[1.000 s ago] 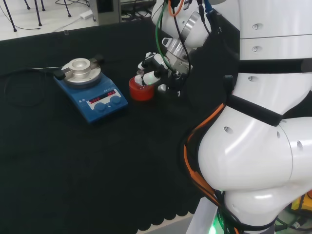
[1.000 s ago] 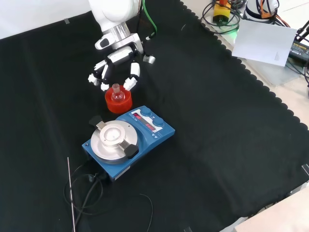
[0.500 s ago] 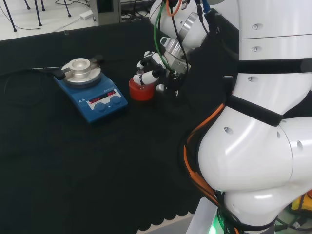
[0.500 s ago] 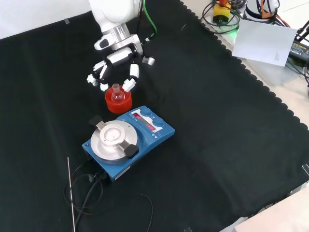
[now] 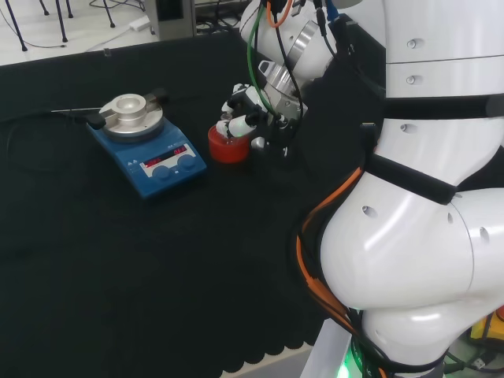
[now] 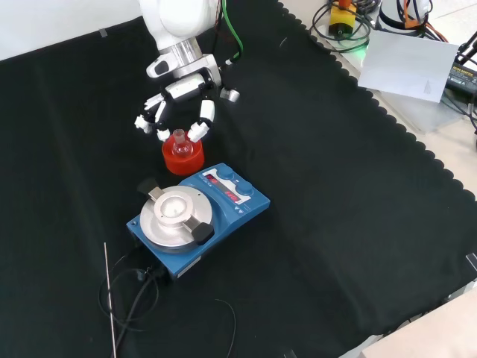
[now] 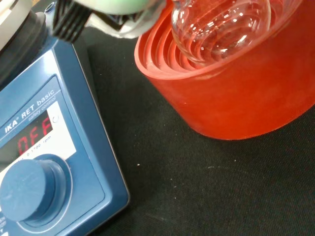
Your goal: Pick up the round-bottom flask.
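Note:
The round-bottom flask (image 6: 179, 141) is clear glass and sits upright in a red ribbed stand (image 6: 183, 158) on the black cloth. Its neck pokes up between the fingertips of the hand (image 6: 181, 95), which hangs just above it. The fingers (image 6: 162, 132) stand to one side of the neck and the thumb to the other, both spread and apart from the glass. In the head view the hand (image 5: 253, 106) is just right of the flask (image 5: 226, 127) and stand (image 5: 229, 149). The wrist view shows the flask's bulb (image 7: 221, 24) resting in the stand (image 7: 236, 93).
A blue hotplate stirrer (image 6: 198, 213) with a round metal top stands right beside the stand, also seen in the head view (image 5: 146, 146) and close by in the wrist view (image 7: 44, 162). A thin rod and a black cable (image 6: 123, 298) lie beyond it.
The hand has shifted slightly over the flask and its thumb has drawn a little nearer the neck. The flask and stand have not moved.

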Tool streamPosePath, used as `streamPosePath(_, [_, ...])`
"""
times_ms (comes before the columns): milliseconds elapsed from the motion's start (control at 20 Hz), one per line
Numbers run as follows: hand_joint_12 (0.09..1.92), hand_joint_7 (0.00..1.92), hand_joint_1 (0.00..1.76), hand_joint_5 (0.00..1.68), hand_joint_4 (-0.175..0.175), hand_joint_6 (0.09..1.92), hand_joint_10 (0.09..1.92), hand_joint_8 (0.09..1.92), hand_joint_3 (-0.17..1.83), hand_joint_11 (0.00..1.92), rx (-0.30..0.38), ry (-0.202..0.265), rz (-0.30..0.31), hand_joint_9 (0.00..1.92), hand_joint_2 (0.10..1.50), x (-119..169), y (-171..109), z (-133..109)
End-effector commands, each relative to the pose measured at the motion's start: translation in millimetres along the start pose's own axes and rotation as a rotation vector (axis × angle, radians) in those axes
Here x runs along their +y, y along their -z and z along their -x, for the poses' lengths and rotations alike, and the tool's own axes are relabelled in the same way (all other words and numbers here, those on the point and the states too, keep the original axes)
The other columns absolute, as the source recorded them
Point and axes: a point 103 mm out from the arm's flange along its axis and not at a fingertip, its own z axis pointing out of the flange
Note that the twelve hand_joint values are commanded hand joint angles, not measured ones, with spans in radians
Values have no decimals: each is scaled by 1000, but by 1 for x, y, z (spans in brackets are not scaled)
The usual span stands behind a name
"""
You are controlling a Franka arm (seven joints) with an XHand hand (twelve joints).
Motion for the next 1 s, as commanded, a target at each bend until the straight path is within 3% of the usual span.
streamPosePath(50, [1291, 106, 954, 759, 26, 731, 607, 442, 701, 0, 2, 0, 4, 319, 635, -1, 0, 0])
streamPosePath(650, [1310, 127, 951, 871, 36, 807, 610, 452, 706, 0, 7, -7, 6, 343, 671, -1, 2, 1])
streamPosePath(750, [1325, 130, 994, 939, 127, 953, 617, 468, 422, 0, -4, -9, 16, 350, 870, -1, 2, 0])
streamPosePath(800, [1331, 135, 1007, 963, 151, 979, 619, 476, 310, 0, -9, -10, 23, 358, 937, -1, 2, 0])
streamPosePath(900, [1347, 154, 1024, 995, 170, 985, 620, 488, 210, 0, -20, -11, 45, 380, 993, -2, 4, -3])
streamPosePath(1000, [1341, 188, 1037, 1021, 175, 989, 588, 482, 312, 26, -31, -11, 60, 425, 940, -2, 6, -6])
